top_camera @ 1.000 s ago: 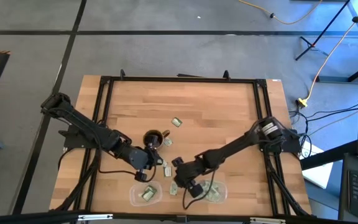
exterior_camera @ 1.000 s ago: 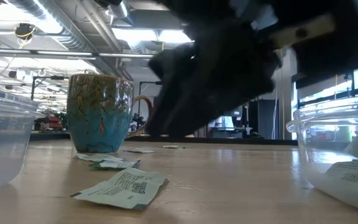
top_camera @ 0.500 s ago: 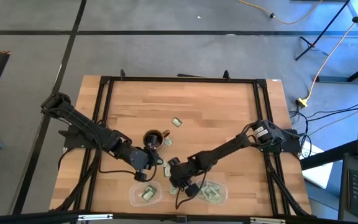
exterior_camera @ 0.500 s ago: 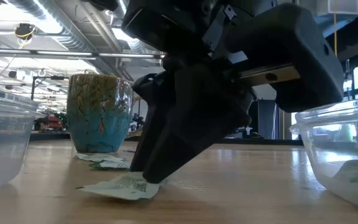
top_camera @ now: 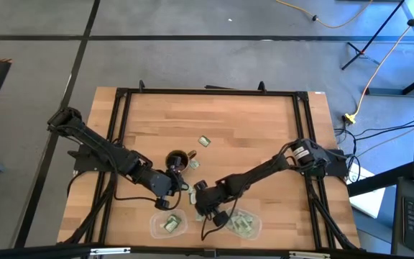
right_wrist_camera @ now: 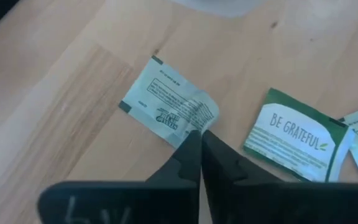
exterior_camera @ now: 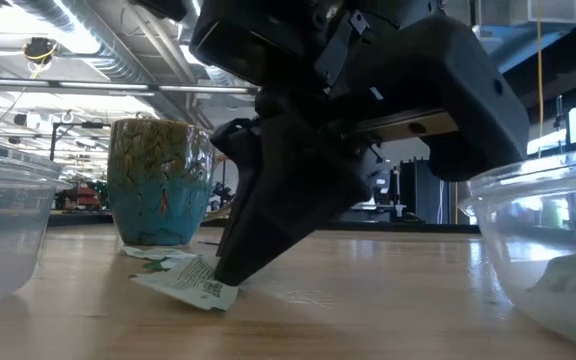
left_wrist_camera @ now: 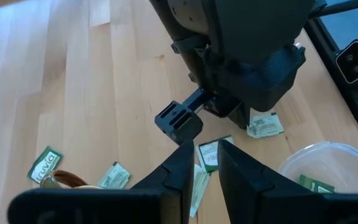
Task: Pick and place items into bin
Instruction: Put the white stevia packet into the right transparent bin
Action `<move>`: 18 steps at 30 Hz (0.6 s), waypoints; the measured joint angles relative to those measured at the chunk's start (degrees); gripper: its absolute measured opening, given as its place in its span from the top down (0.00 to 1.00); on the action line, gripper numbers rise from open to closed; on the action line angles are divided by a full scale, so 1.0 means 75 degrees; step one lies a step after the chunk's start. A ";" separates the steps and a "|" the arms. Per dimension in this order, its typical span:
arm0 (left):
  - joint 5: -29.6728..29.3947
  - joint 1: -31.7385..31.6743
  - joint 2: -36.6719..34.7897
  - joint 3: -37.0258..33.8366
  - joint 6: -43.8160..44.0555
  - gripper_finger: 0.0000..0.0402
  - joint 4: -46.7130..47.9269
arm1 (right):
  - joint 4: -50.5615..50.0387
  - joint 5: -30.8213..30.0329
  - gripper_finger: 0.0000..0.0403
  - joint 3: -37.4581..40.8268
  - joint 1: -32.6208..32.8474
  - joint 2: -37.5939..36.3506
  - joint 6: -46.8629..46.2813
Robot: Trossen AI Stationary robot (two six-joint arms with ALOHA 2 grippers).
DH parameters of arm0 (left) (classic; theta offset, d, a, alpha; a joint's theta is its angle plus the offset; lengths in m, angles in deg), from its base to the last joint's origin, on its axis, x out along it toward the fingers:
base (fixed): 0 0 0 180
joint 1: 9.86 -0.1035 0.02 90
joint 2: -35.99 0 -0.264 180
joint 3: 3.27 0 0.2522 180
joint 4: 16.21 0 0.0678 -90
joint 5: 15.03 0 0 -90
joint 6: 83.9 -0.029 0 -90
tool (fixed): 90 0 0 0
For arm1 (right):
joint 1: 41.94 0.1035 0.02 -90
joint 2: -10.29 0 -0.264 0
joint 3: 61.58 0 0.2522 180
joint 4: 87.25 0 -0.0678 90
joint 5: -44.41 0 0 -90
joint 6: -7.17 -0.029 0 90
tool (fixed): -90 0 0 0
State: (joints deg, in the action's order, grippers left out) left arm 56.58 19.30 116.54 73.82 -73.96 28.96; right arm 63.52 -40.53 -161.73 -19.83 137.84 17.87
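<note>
**Some packets binned, several left, one in the grip**

High view: two clear bins sit at the counter's near edge, the left bin [top_camera: 167, 224] and the right bin [top_camera: 243, 224], each already holding a few pale green packets. More packets lie loose on the counter [top_camera: 264, 129]: one beyond the mug [top_camera: 177, 160], at [top_camera: 204, 141], and others bunched between the mug and the bins. The right gripper [top_camera: 201, 213] reaches down between the two bins; the left gripper [top_camera: 169, 203] hangs just beside the mug.

Low view: the right gripper's jaws pinch one edge of a packet [exterior_camera: 190, 283], which tilts up off the wood. Others lie at the mug's foot.

Left wrist view: the left gripper's [left_wrist_camera: 205, 163] jaws stand a little apart with nothing visibly between them; loose packets lie beyond.

Right wrist view: the right gripper's [right_wrist_camera: 199, 144] jaws are clenched on the corner of the pale packet [right_wrist_camera: 169, 111]; a green packet [right_wrist_camera: 294, 143] lies just beside it.

By this showing the job is partly done: several packets wait, and the gripped one has yet to reach a bin.
</note>
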 joint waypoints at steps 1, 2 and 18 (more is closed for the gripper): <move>0.0000 0.0000 0.0000 0.0000 -0.0001 0.84 0.0018 | -0.0093 0.0000 0.98 -0.0087 0.0000 0.0011 -0.0003; 0.0000 0.0000 0.0000 0.0000 -0.0001 0.84 0.0029 | -0.0233 0.0000 0.99 -0.0182 0.0003 0.0021 -0.0003; 0.0230 0.0058 0.0003 0.0003 0.0169 0.84 0.0210 | -0.4629 -0.0030 1.00 -0.2468 0.0511 -0.0036 -0.1236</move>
State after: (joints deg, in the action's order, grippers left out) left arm 58.30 19.74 116.56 73.84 -72.69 30.53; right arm 28.80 -40.75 -180.24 -15.99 137.57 8.60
